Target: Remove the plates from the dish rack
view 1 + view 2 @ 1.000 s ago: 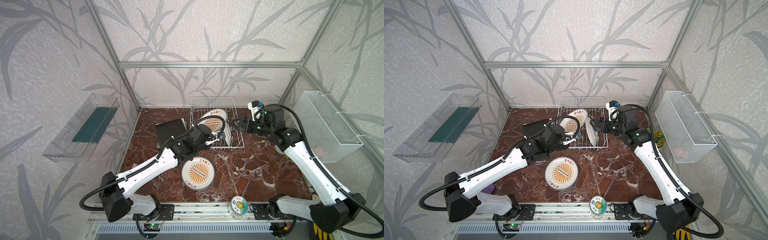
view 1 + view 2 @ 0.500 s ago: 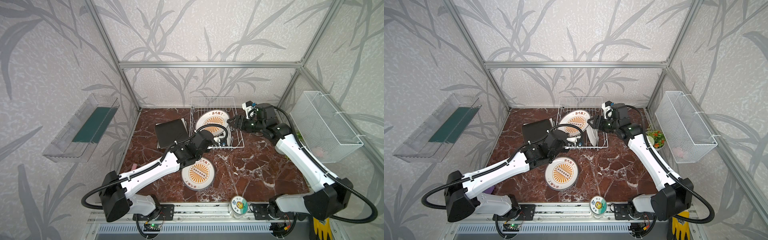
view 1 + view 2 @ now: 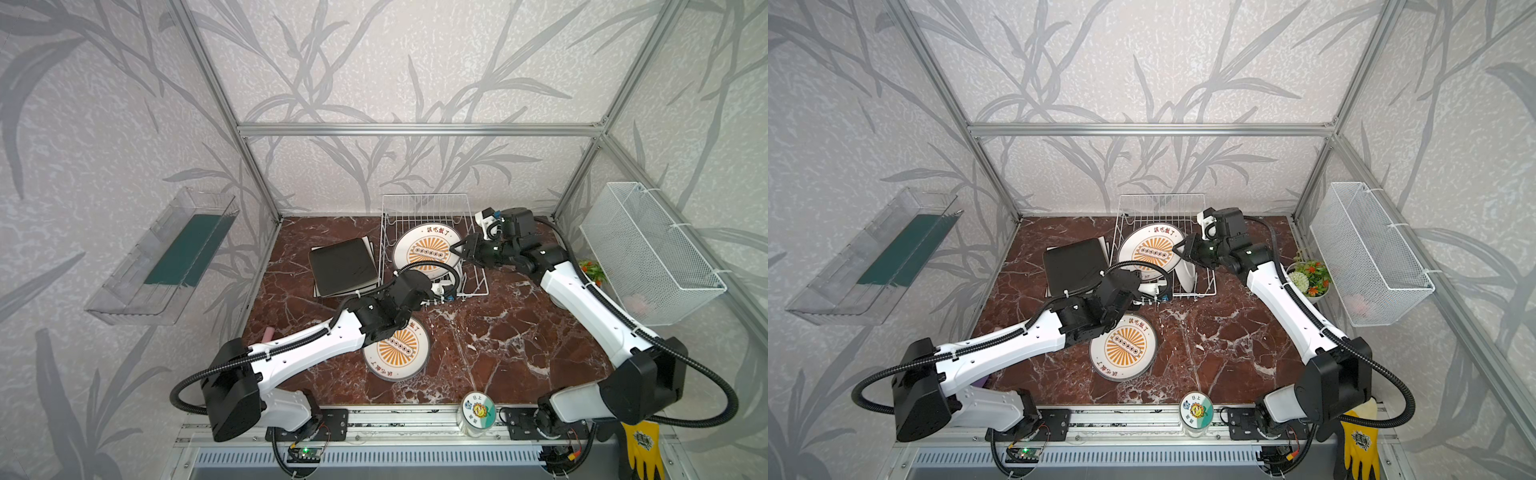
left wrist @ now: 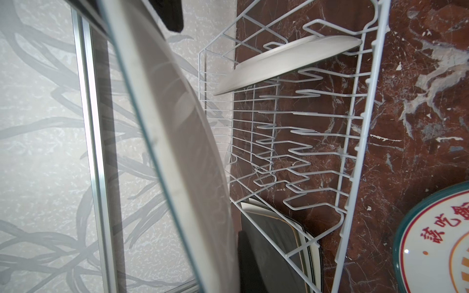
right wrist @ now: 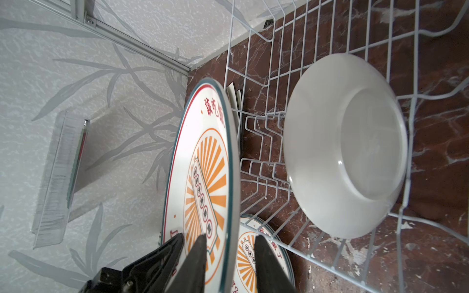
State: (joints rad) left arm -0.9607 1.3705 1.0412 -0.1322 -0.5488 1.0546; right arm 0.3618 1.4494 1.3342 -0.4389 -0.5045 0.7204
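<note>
Wire dish rack (image 3: pixel 424 208) holds white plate on edge, glossy round sunburst plate (image 3: pixel 424 249) held up above it — left gripper (image 3: pixel 449 287) pinches the sunburst rim, right gripper (image 5: pixel 228 239) astride it, part-open.

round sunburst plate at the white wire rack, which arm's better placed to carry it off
Likely right: the left claw is shut on the sunburst plate's near edge, but the right claw is closing on the rim to take over.

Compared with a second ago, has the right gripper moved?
Yes. The right gripper went leftward, from outside the rack's right side to the plate's rim.
</note>
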